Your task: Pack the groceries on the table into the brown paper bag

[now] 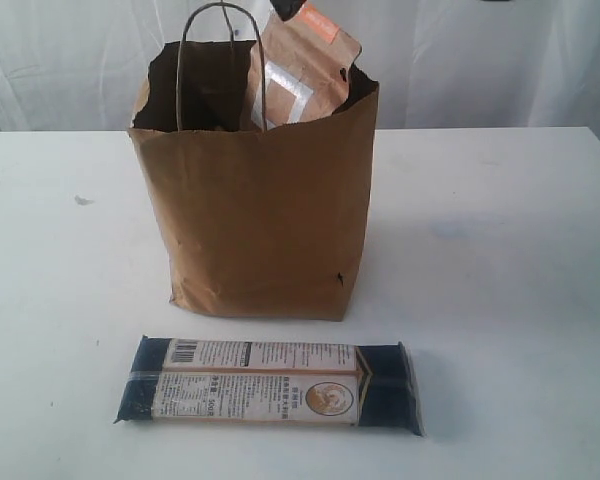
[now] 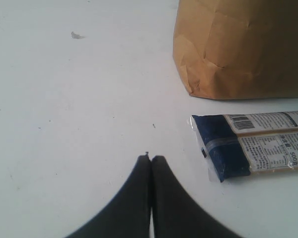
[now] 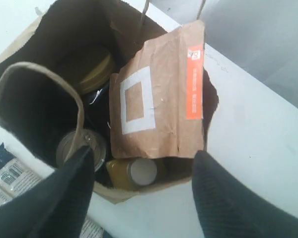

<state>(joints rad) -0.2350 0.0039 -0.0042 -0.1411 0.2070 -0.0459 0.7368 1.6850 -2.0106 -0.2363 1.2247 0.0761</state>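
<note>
The brown paper bag (image 1: pixel 260 220) stands upright mid-table. The brown orange-labelled pouch (image 1: pixel 302 70) leans inside it, its top poking above the rim. My right gripper (image 3: pixel 144 159) hovers open over the bag's mouth, apart from the pouch (image 3: pixel 159 99), holding nothing. Inside lie a gold-lidded jar (image 3: pixel 92 72), a metal-lidded can (image 3: pixel 79 146) and a yellow jar with a white lid (image 3: pixel 141 171). The long dark-blue noodle pack (image 1: pixel 270 385) lies flat on the table (image 1: pixel 500 250) in front of the bag. My left gripper (image 2: pixel 151 158) is shut and empty, held above the table well short of the pack.
A small scrap (image 1: pixel 83 200) lies on the tabletop left of the bag. The bag's twisted cord handle (image 1: pixel 220 40) stands above the rim. A white curtain (image 1: pixel 480 60) hangs behind the table's far edge.
</note>
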